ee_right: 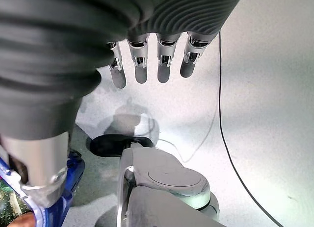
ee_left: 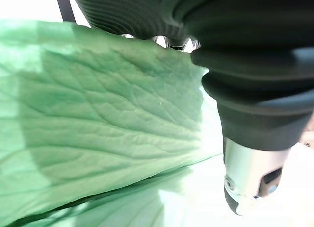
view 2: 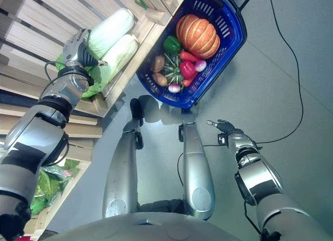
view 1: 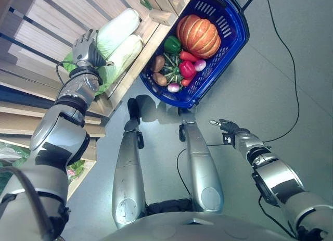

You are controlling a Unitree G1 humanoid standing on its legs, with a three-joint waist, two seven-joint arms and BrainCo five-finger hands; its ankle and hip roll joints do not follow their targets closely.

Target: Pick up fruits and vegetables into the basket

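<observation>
Left eye view: the left hand (view 1: 86, 46) lies at upper left on the leafy end of two pale green-and-white napa cabbages (view 1: 120, 40), which rest side by side on a slatted wooden shelf (view 1: 39, 22). Their long axes run diagonally up-right from the hand, toward the blue plastic basket (view 1: 231, 40) on the floor at upper centre, which holds an orange pumpkin (view 1: 198, 36) and smaller vegetables.

Right eye view: the right hand (view 2: 222, 126) hangs at centre right, well apart from shelf and basket; the left hand is clearly the nearer.

Left wrist view: a veined green cabbage leaf (ee_left: 98, 129) lies against the hand; whether the fingers grip cannot be told.

Right wrist view: straight, empty fingers (ee_right: 164, 60) over grey floor (ee_right: 265, 114).
</observation>
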